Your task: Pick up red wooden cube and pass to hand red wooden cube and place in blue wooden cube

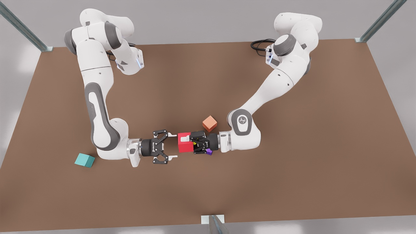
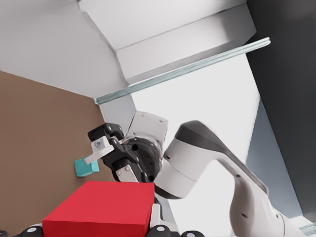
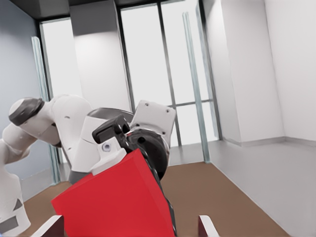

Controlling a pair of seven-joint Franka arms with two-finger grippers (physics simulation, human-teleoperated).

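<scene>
The red wooden cube hangs above the middle of the table, with my left gripper shut on it from the front view's right. In the left wrist view the red wooden cube sits between my own pads. My right gripper faces it from the front view's left, open, with its fingertips level with the cube's near edge. In the right wrist view the red wooden cube lies ahead of my spread fingers. The blue wooden cube, teal in colour, rests on the table by the right arm's elbow.
A salmon-orange cube sits on the brown table just behind the left gripper. A purple cube peeks out under that gripper's wrist. A metal post stands at the table's front edge.
</scene>
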